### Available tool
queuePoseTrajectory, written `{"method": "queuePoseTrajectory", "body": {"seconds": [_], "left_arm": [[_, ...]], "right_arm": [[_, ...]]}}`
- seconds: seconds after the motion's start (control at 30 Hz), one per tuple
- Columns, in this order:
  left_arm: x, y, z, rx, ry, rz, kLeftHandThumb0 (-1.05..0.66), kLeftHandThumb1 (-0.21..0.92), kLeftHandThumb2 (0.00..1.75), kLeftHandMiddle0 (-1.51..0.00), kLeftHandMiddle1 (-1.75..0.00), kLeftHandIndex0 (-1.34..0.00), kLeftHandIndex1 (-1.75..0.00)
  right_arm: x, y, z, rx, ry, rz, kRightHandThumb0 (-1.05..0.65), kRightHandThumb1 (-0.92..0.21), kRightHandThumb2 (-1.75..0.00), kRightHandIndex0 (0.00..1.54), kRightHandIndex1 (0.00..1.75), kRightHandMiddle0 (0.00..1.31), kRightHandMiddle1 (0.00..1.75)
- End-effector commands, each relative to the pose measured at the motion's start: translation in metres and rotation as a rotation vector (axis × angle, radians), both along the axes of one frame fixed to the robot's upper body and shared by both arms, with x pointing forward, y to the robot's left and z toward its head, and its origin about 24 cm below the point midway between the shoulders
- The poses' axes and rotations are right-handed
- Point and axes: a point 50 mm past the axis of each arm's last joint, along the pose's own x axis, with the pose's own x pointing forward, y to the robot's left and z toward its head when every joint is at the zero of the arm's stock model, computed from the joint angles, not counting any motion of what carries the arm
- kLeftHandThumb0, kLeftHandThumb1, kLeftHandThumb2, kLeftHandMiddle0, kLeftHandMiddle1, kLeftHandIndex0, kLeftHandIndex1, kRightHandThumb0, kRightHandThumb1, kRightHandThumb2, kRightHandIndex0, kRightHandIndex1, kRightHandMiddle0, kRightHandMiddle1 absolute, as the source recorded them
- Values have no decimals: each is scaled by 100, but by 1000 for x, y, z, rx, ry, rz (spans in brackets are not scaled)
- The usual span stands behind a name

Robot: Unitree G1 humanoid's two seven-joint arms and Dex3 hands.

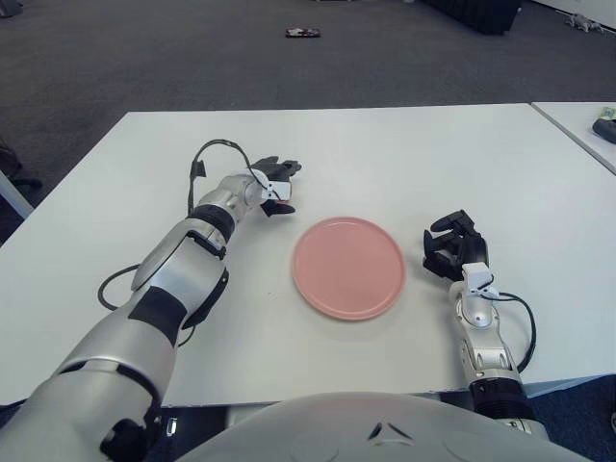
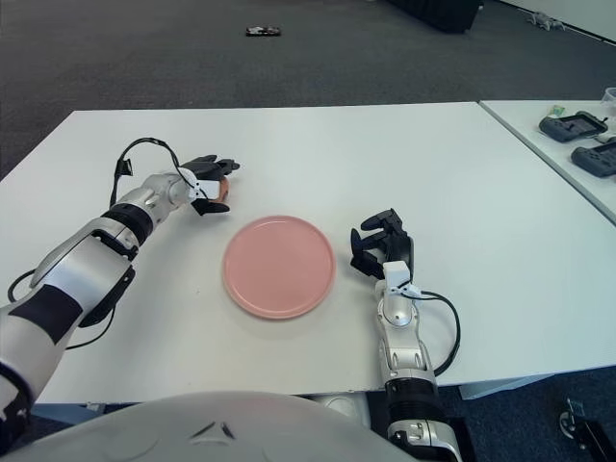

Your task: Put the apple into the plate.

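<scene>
A pink plate (image 1: 348, 268) lies on the white table (image 1: 404, 154), near its middle. My left hand (image 1: 276, 183) is to the far left of the plate, low over the table. Its fingers are curled around a small red-orange apple (image 2: 224, 181), which is mostly hidden by them. My right hand (image 1: 450, 245) rests on the table just right of the plate, fingers curled and holding nothing.
A second white table (image 2: 568, 159) stands at the right with black devices (image 2: 575, 125) on it. A small dark object (image 1: 302, 32) lies on the carpet far behind. A black cable (image 1: 207, 154) loops off my left wrist.
</scene>
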Motion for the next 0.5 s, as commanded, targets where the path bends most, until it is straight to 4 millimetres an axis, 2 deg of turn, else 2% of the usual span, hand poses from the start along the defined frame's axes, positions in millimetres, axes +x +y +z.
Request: {"method": "queuePoseTrajectory", "body": {"seconds": [0.0, 0.07, 0.1, 0.13, 0.2, 0.23, 0.27, 0.3, 0.4, 0.47], "left_arm": [[-20, 9, -34, 61, 137, 10, -80, 39, 103, 0, -39, 0, -110], [-19, 10, -33, 65, 130, 8, -75, 32, 112, 0, -64, 0, -136], [-19, 10, -33, 67, 127, 7, -68, 24, 123, 0, -103, -3, -150], [-19, 11, -32, 68, 123, 10, -63, 18, 131, 0, -129, -5, -159], [-18, 14, -32, 68, 119, 25, -53, 12, 139, -11, -151, -11, -166], [-18, 16, -33, 67, 118, 34, -43, 13, 140, -25, -152, -19, -168], [-18, 18, -33, 58, 112, 49, -27, 12, 144, -47, -153, -31, -170], [-18, 18, -34, 52, 107, 59, -18, 6, 151, -64, -154, -43, -172], [-18, 17, -34, 12, 54, 90, -6, -4, 165, -87, -153, -61, -174], [-19, 17, -34, -1, 30, 98, -3, -8, 169, -94, -153, -67, -174]], "right_arm": [[-3, -5, -4, -6, 34, -11, -41, -55, -103, 72, 147, 43, 175], [-2, -5, -4, -7, 34, -11, -41, -55, -103, 72, 147, 42, 175], [-2, -5, -4, -8, 34, -12, -41, -55, -103, 71, 147, 42, 175], [-2, -5, -4, -8, 34, -13, -41, -56, -103, 71, 147, 42, 175], [-2, -5, -4, -10, 32, -13, -41, -56, -103, 71, 147, 42, 175], [-2, -5, -3, -10, 32, -13, -41, -56, -102, 71, 147, 42, 175], [-2, -5, -3, -11, 30, -13, -41, -56, -102, 71, 147, 42, 175], [-1, -5, -3, -11, 28, -12, -41, -56, -102, 71, 147, 42, 175], [-1, -5, -3, -10, 22, -12, -41, -56, -102, 71, 147, 42, 175], [-1, -6, -3, -10, 20, -12, -41, -56, -102, 71, 147, 42, 175]]}}
